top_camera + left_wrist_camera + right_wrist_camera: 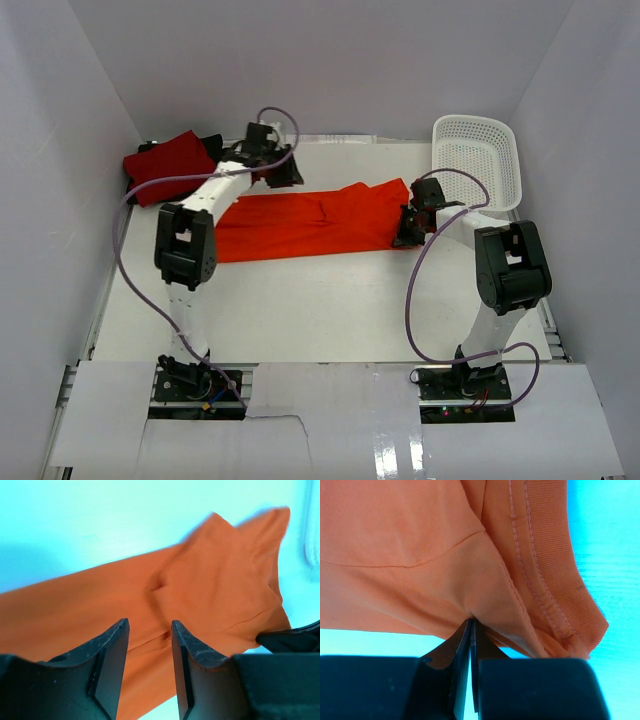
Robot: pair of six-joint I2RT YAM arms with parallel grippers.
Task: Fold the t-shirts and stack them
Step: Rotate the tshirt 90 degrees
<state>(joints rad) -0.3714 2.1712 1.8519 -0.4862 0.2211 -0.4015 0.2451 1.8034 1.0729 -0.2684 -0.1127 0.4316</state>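
While the right gripper [471, 622] pinches the right edge of the bright orange cloth t-shirt [300, 225] spread on the white table [300, 310], the left gripper [150, 625] hovers over it. Its jaws stand half apart, apparently empty.

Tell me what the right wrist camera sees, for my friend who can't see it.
The right gripper is shut tight, pinching a fold of the orange t-shirt. The shirt fills most of the picture, its stitched hem on the right, over a pale table.
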